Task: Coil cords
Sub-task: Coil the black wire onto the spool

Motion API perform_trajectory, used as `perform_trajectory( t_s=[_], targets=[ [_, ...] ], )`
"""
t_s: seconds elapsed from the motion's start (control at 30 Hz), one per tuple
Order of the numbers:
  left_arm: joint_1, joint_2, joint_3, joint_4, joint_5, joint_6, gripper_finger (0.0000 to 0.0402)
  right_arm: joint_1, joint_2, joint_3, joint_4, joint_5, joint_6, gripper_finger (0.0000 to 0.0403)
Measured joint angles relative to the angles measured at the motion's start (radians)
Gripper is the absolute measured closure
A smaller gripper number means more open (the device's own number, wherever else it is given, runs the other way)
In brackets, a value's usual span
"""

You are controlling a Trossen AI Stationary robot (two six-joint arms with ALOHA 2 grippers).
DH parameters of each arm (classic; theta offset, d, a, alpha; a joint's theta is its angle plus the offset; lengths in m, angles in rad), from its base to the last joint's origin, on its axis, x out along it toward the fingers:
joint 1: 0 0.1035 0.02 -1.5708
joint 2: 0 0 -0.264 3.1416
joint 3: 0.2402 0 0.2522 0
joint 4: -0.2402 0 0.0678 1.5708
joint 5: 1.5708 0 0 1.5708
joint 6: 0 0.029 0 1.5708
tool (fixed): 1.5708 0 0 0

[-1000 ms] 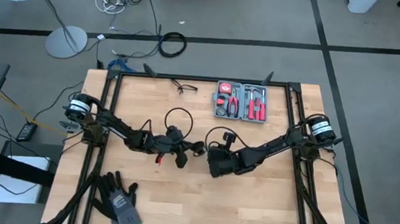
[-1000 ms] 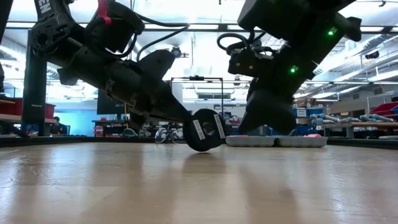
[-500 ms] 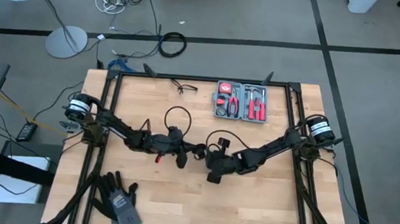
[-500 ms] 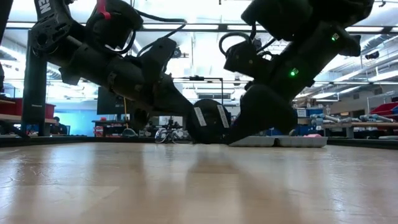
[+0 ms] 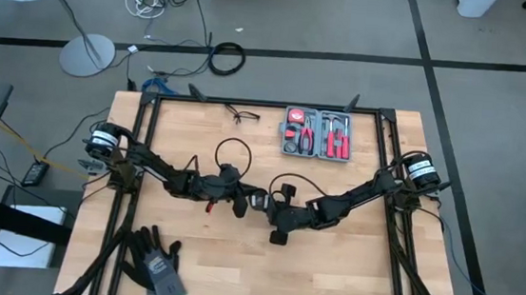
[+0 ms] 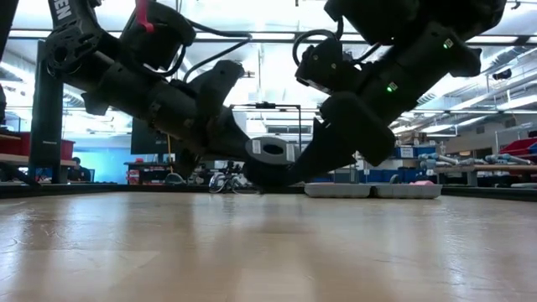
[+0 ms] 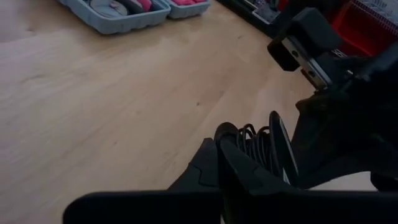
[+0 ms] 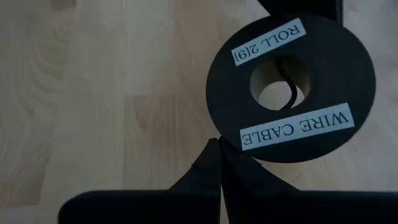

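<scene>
The cord is a thin black cable wound on a small round black spool [image 8: 323, 68] with a pale centre hole and labels reading "ROLL 2[9]" and "WIRE CABLE". The spool [image 5: 256, 201] is at mid-table between both grippers, and it lies level in the low view [image 6: 270, 151]. My left gripper [image 5: 244, 201] reaches it from the left and is shut on it. My right gripper [image 5: 267, 210] is shut, and its tips [image 8: 219, 146] stand at the rim of the labelled flange. The wound turns show in the left wrist view [image 7: 252, 143]. My left gripper [image 7: 217, 140] is shut on the spool at the rim of its near flange [image 7: 227, 129], beside the wound turns. It comes slanting down from the table's left. The spool sits level with its holed face up, just above the table top. My right gripper's shut fingertips come from the table's right and meet the edge of the labelled flange [image 8: 229, 135]. I cannot tell whether they touch it.
An open grey case of red-handled tools [image 5: 317, 133] lies at the far middle. A small black wire item [image 5: 240, 115] lies to the left of the case. Grey gloves [image 5: 157, 262] lie at the near left. Black frame rails [image 5: 143, 156] run along the table's sides.
My right gripper has moved toward the table's left, up to the spool. The spool, held by my left gripper, has turned from standing on edge with its labelled face sideways to lying level with that face up.
</scene>
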Motion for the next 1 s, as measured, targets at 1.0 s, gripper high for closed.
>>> perform_trajectory(
  t_s=[1.0],
  targets=[
    [0.000,0.000,0.001,-0.081,-0.079,0.117,0.0359,0.000,-0.001,-0.033,0.000,-0.008,0.058,0.0379]
  ],
)
